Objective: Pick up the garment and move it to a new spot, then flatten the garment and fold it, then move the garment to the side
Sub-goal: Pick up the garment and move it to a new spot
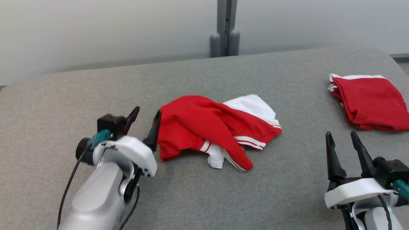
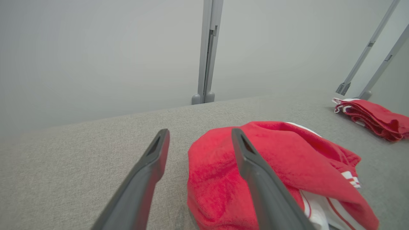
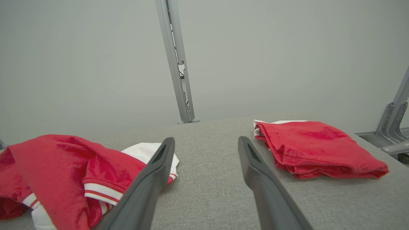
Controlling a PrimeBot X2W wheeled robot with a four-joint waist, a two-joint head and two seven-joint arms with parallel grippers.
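Crumpled as it is, I can't tell whether the red-and-white garment [image 1: 195, 124] is shorts or a shirt. Its folds hide most of the white panel and part of the striped trim. In the left wrist view one dark finger crosses its near side and the bottom edge cuts off its lower part. The folded red garment [image 1: 370, 102] runs off the head view's right edge.

The crumpled garment lies mid-table on the grey padded table [image 1: 96, 86]. Its long axis runs roughly 9 to 3 o'clock, with a raised red ridge slanting down toward 5 o'clock. The white panel peeks out at 1 o'clock and the striped hems point toward 4 o'clock. The folded garment sits well apart at 2 o'clock from it.

The left gripper [image 1: 148, 111] is at the garment's 9 o'clock end with its fingers spread and nothing between them. The inner finger [image 1: 153, 131] hovers higher than the red edge, and the cloth lies outside the gap. The right gripper [image 1: 341, 134], fingers likewise spread and empty, hovers well apart at the garment's 4 o'clock.
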